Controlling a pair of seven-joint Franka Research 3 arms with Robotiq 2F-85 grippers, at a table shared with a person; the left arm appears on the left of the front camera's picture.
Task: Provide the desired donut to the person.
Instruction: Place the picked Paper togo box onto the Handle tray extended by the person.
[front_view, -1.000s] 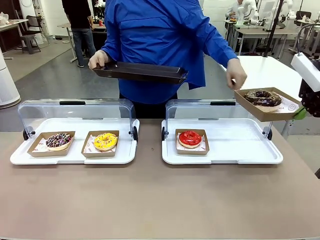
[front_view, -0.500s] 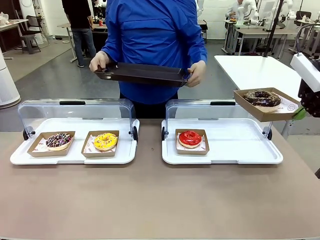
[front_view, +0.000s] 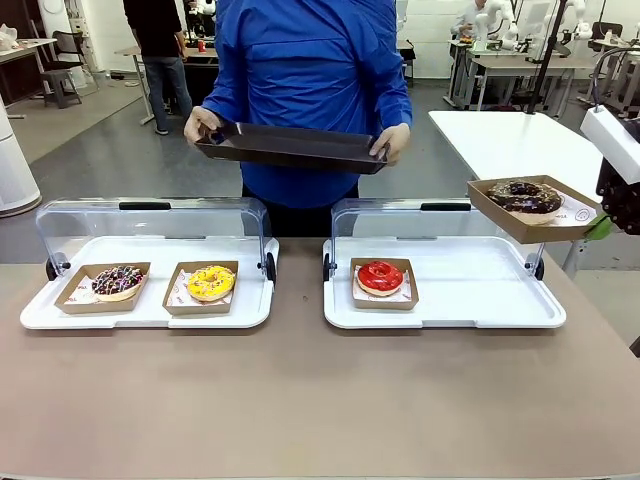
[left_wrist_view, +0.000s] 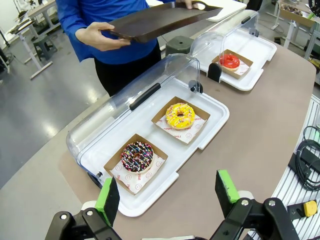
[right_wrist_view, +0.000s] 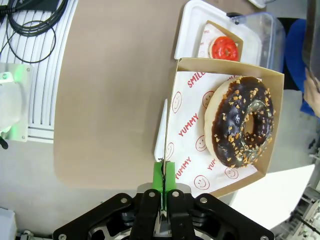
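Chocolate donut (front_view: 525, 196): sat in an open cardboard box (front_view: 530, 230), aloft, to the right of and lower than the dark tray (front_view: 290, 148) gripped in both of the person's (front_view: 300, 60) hands, well apart from it. Right pincer (right_wrist_view: 164, 172): pressed together on one thin side wall of that box, nothing under the rest (a cantilever, in effect). Left pincer (left_wrist_view: 169, 190): spread wide, holding nothing, well below the tray.

Judged the weak spot to be that edge grip. Could have let the box sag or twist about the pinched wall on a quick swing toward the tray, and so tipped the donut against the far rim or over it. Could equally have slipped off the card, or torn it.

Noted a clear lid (front_view: 400, 222) standing up below the tray, on the likely path. Might have clipped it on a low pass.

Tray itself hand-held, slightly tilted, free to shift. Would probably have dropped the lot onto the desk (front_view: 300, 400) if released before resting flat on the tray.
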